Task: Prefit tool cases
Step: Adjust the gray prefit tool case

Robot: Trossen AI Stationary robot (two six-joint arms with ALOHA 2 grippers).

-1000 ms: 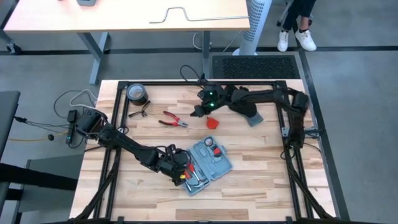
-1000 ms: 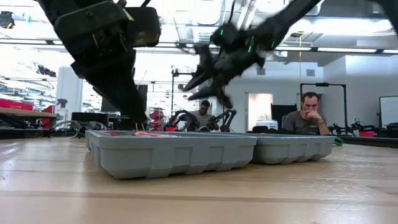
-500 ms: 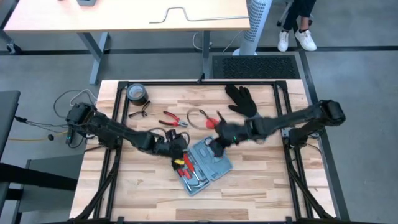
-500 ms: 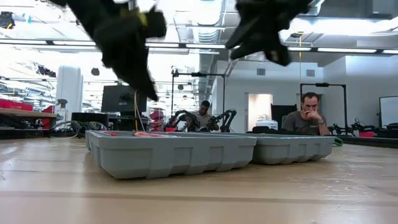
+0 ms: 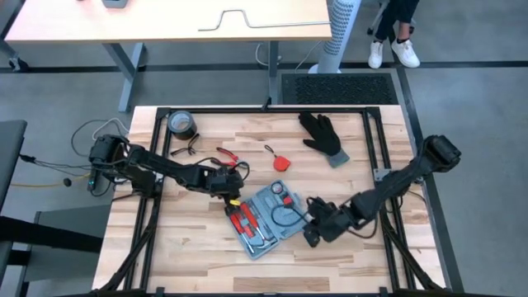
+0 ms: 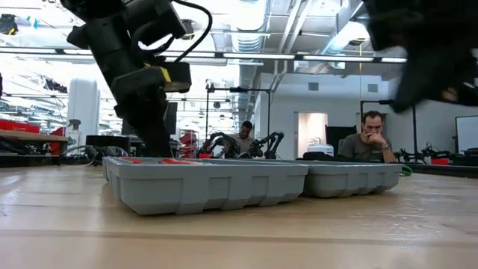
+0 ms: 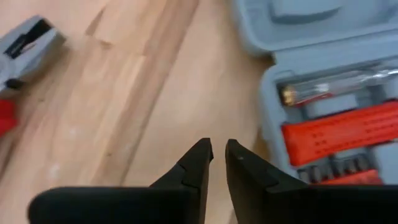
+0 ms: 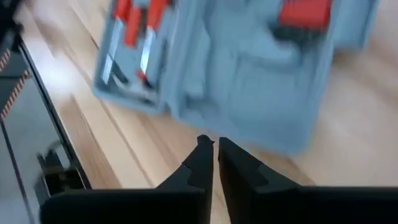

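Observation:
The blue-grey tool case (image 5: 268, 216) lies open and flat on the wooden table, with red-handled tools (image 5: 244, 218) in its left half. In the low view both halves (image 6: 209, 183) rest on their bases. My left gripper (image 5: 232, 185) hovers just past the case's far-left corner, shut and holding nothing. Its wrist view shows the fingertips (image 7: 217, 152) over bare wood beside the case (image 7: 336, 118). My right gripper (image 5: 312, 229) is off the case's right near side, shut and holding nothing, with its fingertips (image 8: 214, 149) over wood close to the case's edge (image 8: 249, 93).
A black glove (image 5: 323, 136) lies at the far right and a small red item (image 5: 282, 163) sits just beyond the case. Red-handled pliers (image 5: 228, 155), dark glasses (image 5: 185, 151) and a tape roll (image 5: 181, 125) are at the far left. A seated person (image 6: 371, 138) shows behind the table.
My right gripper has swept from the table's far side, over the case, toward the near right edge, and now sits beside the case's right side. My left gripper has drawn back from over the case's left half toward the far edge. More red tool handles now show in that half.

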